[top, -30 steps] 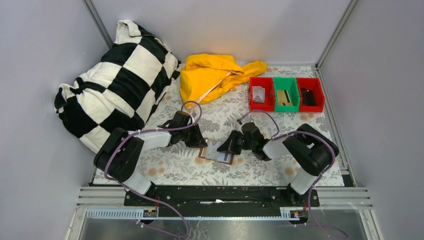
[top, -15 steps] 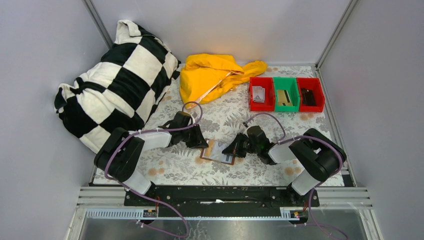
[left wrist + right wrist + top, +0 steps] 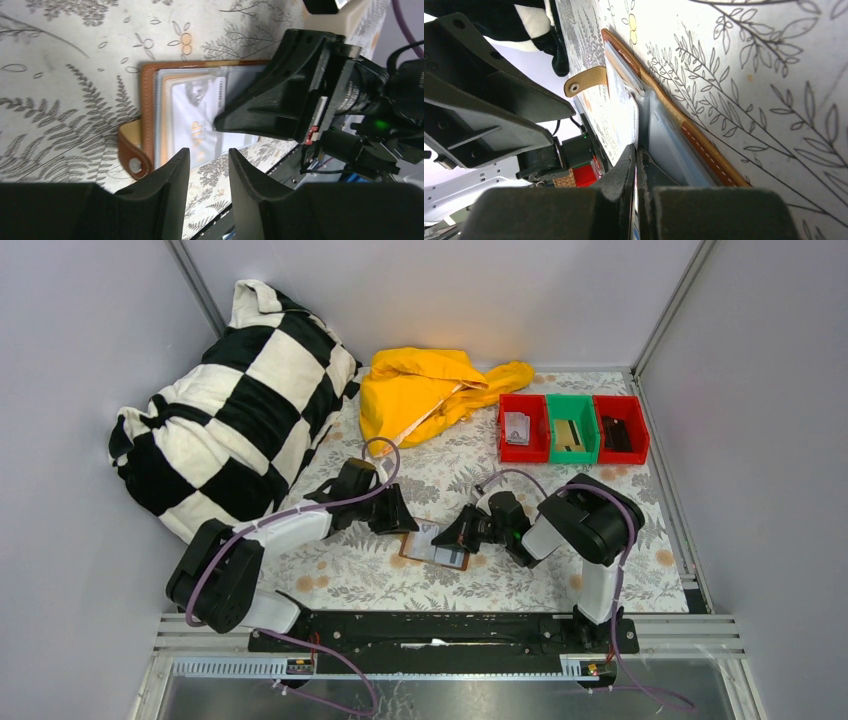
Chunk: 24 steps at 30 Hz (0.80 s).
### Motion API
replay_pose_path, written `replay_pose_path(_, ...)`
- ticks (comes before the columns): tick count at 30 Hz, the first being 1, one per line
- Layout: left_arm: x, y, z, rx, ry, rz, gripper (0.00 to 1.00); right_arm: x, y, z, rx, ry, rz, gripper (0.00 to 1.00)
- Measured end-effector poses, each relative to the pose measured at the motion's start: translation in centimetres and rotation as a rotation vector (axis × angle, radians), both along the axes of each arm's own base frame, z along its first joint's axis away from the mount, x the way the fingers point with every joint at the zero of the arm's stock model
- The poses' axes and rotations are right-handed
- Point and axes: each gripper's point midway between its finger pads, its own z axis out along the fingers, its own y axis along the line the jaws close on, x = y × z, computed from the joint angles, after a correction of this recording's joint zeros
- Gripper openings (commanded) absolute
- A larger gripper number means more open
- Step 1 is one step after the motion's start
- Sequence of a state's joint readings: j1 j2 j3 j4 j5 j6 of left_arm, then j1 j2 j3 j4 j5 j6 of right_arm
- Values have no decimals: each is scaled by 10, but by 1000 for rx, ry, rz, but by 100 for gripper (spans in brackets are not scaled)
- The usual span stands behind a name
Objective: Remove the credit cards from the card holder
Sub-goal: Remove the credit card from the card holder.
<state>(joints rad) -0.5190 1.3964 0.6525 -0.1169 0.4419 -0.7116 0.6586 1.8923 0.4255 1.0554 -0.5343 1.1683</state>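
The brown card holder (image 3: 432, 545) lies open on the floral cloth between my two grippers. In the left wrist view the card holder (image 3: 148, 100) shows grey pockets and a pale credit card (image 3: 197, 117) with gold lettering lying in them. My right gripper (image 3: 458, 535) is shut on the right edge of that card (image 3: 621, 112), and its fingers (image 3: 636, 150) are pinched on the thin edge beside the holder's brown rim (image 3: 696, 142). My left gripper (image 3: 397, 521) is at the holder's left edge, next to the snap strap (image 3: 132, 162). Its fingers (image 3: 209, 152) are narrowly open and empty.
Red (image 3: 523, 428), green (image 3: 571, 428) and red (image 3: 620, 427) bins stand in a row at the back right, each with small items inside. A yellow cloth (image 3: 430, 390) lies at the back centre. A checkered pillow (image 3: 230, 410) fills the back left.
The right arm's elbow has swung inward and its gripper has stayed at the card's edge. The left arm's elbow has dropped towards the near left. The holder has barely moved.
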Motion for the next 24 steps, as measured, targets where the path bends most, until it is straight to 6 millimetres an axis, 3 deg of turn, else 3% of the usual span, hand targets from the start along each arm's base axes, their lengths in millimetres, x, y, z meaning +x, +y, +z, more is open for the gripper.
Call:
replay_pose_path(5,-4,-9,-2,-47,33,-38,37,1,3,1,16,11,6,0)
replay_pose_path(14,-7,-9,-32,-13,121,-31,33,0,3,0,12,15,6,0)
replay_pose_path(24,-2,-11,-34,0,139,2,33,-2,-2,2,5,10,-8,0)
